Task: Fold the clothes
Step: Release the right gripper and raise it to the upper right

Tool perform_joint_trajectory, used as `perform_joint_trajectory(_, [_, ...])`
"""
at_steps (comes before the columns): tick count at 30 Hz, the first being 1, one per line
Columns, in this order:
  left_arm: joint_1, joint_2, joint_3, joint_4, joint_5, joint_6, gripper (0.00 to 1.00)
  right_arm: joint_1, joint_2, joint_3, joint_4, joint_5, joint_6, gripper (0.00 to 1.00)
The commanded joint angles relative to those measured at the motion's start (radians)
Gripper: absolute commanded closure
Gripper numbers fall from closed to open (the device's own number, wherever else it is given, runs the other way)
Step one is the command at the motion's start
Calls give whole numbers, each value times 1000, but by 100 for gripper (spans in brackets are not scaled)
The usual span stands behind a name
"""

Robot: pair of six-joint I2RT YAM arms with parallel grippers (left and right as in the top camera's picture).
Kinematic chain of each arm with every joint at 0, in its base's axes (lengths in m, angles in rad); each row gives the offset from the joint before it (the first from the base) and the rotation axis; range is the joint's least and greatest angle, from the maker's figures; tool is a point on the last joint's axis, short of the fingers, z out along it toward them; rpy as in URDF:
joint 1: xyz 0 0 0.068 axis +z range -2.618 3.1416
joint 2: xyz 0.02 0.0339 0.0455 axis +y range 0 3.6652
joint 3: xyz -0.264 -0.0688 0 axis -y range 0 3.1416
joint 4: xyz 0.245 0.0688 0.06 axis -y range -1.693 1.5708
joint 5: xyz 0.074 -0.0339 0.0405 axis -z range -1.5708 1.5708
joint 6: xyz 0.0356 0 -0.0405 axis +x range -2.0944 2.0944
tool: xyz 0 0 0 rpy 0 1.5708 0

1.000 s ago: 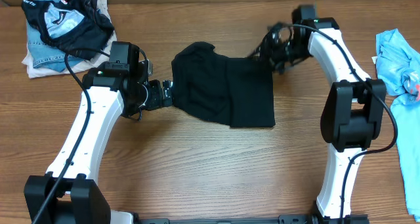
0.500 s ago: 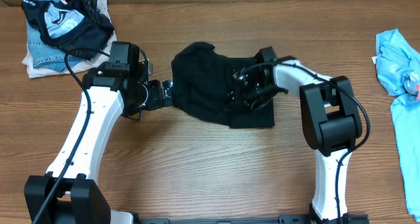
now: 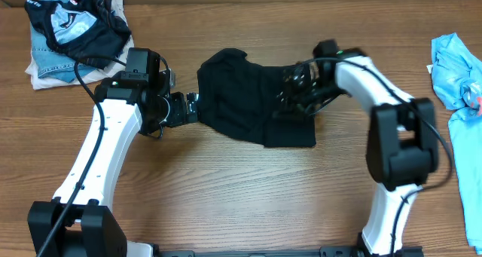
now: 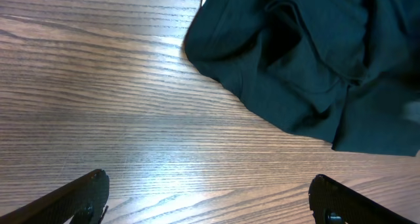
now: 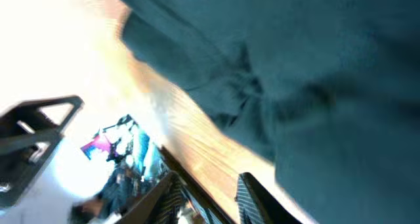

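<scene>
One black shirt (image 3: pixel 252 110) lies crumpled at the middle of the bench (image 3: pixel 226 189). Its long axis runs left to right and dips a little toward the right. Its left end is bunched into a rounded hump on the far side. Its right end is flatter, with a squared corner at the near right. Which end is the neck I cannot tell.

The left arm (image 3: pixel 105 148) leans up from the near left corner and bends at the wrist. The left pincer (image 3: pixel 192 106) points mostly down, well above the bench, just beside the shirt's left edge. In the left wrist view its fingers (image 4: pixel 82 198) are spread wide, with bare wood between them. The shirt's edge lies ahead of them, untouched.

The right arm (image 3: pixel 395 136) stands at the near right, its white forearm arching away and to the left. The right pincer (image 3: pixel 294 99) hangs over the shirt's right half. It is dark on dark from overhead and smeared in the right wrist view, so I cannot tell whether it is spread or pinching cloth.

Other clothes lie well apart from the shirt. A pile (image 3: pixel 71 31) sits at the far left corner, with a black-and-pale-blue piece atop denim and white. A light blue garment (image 3: pixel 452 68) lies at the right edge.
</scene>
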Motion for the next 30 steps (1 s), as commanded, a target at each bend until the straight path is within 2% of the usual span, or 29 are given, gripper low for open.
perform_joint_trajectory(1, [-3, 3, -5, -3, 8, 20, 0, -21, -51, 19, -36, 67, -32, 63])
perform_joint_trajectory(6, [-3, 3, -5, -3, 9, 20, 0, -22, -50, -91, -16, 74, -63, 62])
perform_joint_trajectory(8, [-3, 3, -5, -4, 9, 19, 0, -22, -50, -171, 51, 75, -47, 61])
perform_joint_trajectory(13, [-3, 3, -5, -8, 9, 20, 0, -27, -49, -349, 236, 76, 31, 50])
perform_joint_trajectory(16, [-3, 3, -5, -14, 9, 20, 0, -34, -49, -403, 319, 79, 57, 51])
perform_joint_trajectory(19, [-3, 3, -5, -14, 9, 20, 0, -47, -49, -383, 333, 77, 64, 57])
perform_joint_trajectory(24, [-3, 3, -5, -14, 8, 20, 0, -58, -66, -240, 274, 67, 62, 57])
perform_joint_trajectory(27, [-3, 3, -5, -10, 8, 20, 0, -58, -77, -88, 240, 67, 71, 48])
perform_joint_trajectory(30, [-3, 3, -5, -6, 8, 20, 0, -58, -77, -5, 283, 69, 105, 37])
